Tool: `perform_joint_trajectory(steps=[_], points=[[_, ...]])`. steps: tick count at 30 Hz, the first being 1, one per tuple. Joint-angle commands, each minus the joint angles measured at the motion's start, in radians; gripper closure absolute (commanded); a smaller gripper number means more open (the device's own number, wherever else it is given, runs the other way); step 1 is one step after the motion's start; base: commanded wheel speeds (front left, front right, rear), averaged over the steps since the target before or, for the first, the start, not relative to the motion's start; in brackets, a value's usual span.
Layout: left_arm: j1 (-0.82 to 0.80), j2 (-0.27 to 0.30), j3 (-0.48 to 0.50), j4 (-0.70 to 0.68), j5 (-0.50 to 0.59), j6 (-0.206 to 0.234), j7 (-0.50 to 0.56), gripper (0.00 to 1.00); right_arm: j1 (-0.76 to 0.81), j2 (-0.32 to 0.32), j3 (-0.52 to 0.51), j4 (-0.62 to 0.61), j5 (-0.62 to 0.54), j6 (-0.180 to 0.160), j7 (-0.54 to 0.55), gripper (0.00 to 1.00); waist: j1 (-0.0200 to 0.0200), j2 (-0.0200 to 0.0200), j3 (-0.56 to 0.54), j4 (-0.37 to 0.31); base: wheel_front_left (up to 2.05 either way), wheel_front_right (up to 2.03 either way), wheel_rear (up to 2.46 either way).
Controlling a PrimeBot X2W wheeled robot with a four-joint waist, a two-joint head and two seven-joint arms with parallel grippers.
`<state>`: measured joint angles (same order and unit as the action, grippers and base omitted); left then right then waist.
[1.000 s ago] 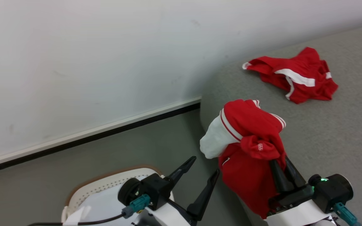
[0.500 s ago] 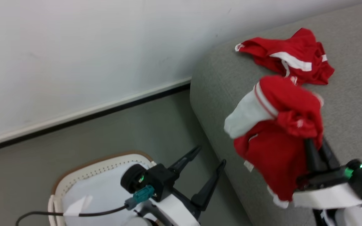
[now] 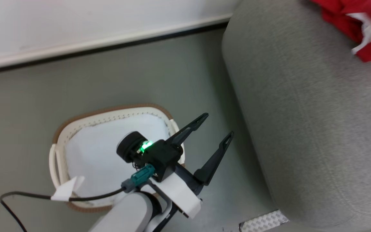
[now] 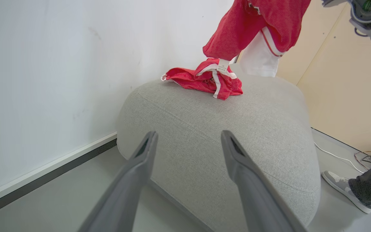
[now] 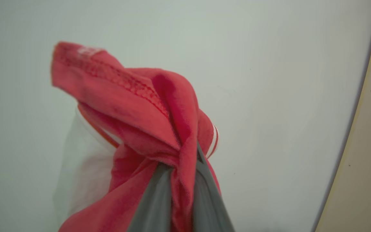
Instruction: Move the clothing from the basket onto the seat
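Dangling clothing point(image 5: 159, 129): clamped tight in right gripper point(image 5: 180, 174) jaws, over seat point(image 4: 224, 129)
Left gripper point(image 3: 219, 123): jaws wide apart, between basket point(image 3: 108, 111) and seat

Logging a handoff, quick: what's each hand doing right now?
Left hand: open, empty.
Right hand: shut on the red garment.

Nothing written can be read for certain. A small white tag point(image 4: 223, 66) on the red clothing point(image 4: 256, 25), at the spot where the hanging piece meets the piece lying on the seat point(image 4: 224, 135), carries tiny dark print too small to make out. In the right wrist view a faint white print point(image 5: 89, 50) near the fabric's top edge is blurred beyond reading.
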<state>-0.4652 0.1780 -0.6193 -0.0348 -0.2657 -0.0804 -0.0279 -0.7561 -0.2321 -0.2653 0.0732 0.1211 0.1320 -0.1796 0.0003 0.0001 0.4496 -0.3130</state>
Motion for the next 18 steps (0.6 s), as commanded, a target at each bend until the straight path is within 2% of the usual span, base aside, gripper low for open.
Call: perform_joint_trajectory(steps=[1, 6, 11, 14, 18], points=[[-0.022, 0.008, 0.004, -0.005, 0.01, -0.005, -0.006, 0.0, -0.052, -0.035, -0.029, 0.018, -0.009, -0.003, 0.018, 1.0, -0.0003, -0.0001, 0.083, 0.061, 0.0, 0.0, 0.0], [-0.059, 0.011, 0.016, -0.013, 0.011, -0.002, -0.016, 0.0, -0.288, -0.177, -0.19, 0.136, -0.045, -0.003, 0.105, 1.0, -0.0003, -0.0001, 0.163, 0.111, 0.0, 0.0, 0.0], [-0.078, 0.024, 0.039, -0.027, 0.011, 0.011, -0.018, 0.0, -0.403, -0.256, -0.345, 0.28, -0.141, -0.003, 0.148, 1.0, -0.0003, -0.0001, 0.255, 0.149, 0.0, 0.0, 0.0], [-0.069, 0.035, 0.042, -0.023, 0.014, 0.016, -0.018, 0.0, -0.402, -0.234, -0.474, 0.365, -0.223, -0.003, 0.146, 1.0, -0.0003, -0.0001, 0.292, 0.167, 0.0, 0.0, 0.0], [-0.044, 0.043, 0.037, -0.018, 0.005, 0.021, -0.024, 0.0, -0.354, -0.121, -0.622, 0.407, -0.349, -0.003, 0.126, 1.0, -0.0003, -0.0001, 0.315, 0.175, 0.0, 0.0, 0.0]])
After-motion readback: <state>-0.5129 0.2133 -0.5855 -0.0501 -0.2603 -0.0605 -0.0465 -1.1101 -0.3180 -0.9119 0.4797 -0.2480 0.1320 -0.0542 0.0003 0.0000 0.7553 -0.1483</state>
